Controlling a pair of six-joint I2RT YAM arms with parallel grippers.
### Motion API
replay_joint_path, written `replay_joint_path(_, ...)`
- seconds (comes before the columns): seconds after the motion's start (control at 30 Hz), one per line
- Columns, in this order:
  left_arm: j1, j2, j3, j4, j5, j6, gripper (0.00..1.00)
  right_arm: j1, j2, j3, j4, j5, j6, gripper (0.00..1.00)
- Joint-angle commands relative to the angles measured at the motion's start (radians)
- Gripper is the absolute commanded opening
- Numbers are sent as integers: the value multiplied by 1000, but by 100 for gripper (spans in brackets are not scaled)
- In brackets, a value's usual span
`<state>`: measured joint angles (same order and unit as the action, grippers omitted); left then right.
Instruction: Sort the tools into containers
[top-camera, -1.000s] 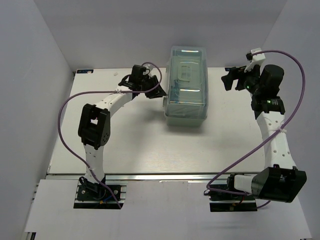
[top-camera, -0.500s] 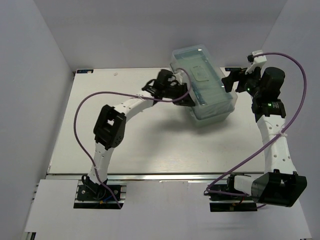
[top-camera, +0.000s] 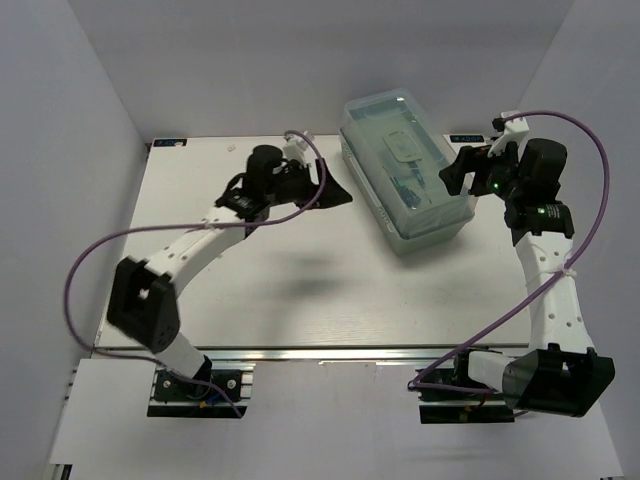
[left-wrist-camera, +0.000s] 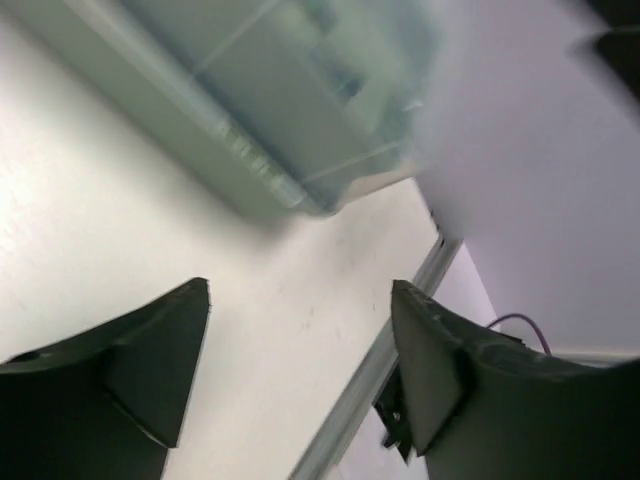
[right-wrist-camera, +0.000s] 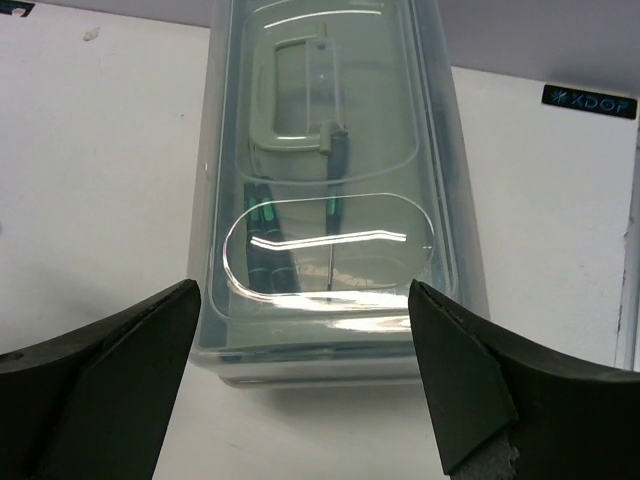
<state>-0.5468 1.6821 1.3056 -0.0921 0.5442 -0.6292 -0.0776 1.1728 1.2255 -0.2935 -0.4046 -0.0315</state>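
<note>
The containers are one pale mint-green toolbox (top-camera: 408, 172) with its translucent clear lid down, lying skewed at the back of the table. Through the lid the right wrist view shows the tools: two green-black screwdrivers (right-wrist-camera: 262, 240) side by side and a third one (right-wrist-camera: 335, 190) with a thin metal shaft. My left gripper (top-camera: 340, 192) is open and empty, a short way left of the toolbox (left-wrist-camera: 270, 110). On the other side, my right gripper (top-camera: 453, 178) stands open at the box's right end, its fingers (right-wrist-camera: 130, 350) apart from the toolbox (right-wrist-camera: 330, 330).
The white table (top-camera: 270, 270) ends in a metal rail (left-wrist-camera: 400, 340) along its edge. Pale walls close in the left, back and right sides. Purple cables (top-camera: 100, 250) loop off both arms. A small dark label (right-wrist-camera: 589, 100) lies on the table behind the box.
The left arm swung right and turned the toolbox askew toward the right gripper, then drew back left and opened its jaws. The right gripper stayed open and dipped slightly toward the box.
</note>
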Motion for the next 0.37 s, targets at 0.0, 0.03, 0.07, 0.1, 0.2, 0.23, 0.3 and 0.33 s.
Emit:
replay_joint_path(0.0,-25,-208,-64,69,-69,91,84,-1,23,87,-113,-16,24,89)
replay_joint_path(0.03,-25,-232,-84,69,-70,101,89,-1,34,106,-143,-11,24,89)
replay_joint_path(0.07,-25,-280,-119,69,-85,115,93,-1,44,121,-174,-5,24,89)
replay_joint_path(0.1,-25,-304,-140,74,-95,120,95,-1,53,138,-232,0,19,89)
replay_joint_path(0.2,-25,-404,-225,89,-162,131,98,-1,82,202,-311,3,1,90)
replay_joint_path(0.23,-25,-430,-248,124,-179,131,98,-1,82,209,-314,7,1,89)
replay_joint_path(0.3,-25,-504,-310,156,-238,135,98,-1,61,200,-267,35,7,89)
replay_joint_path(0.33,-25,-527,-327,164,-257,135,98,-2,47,187,-238,44,8,89)
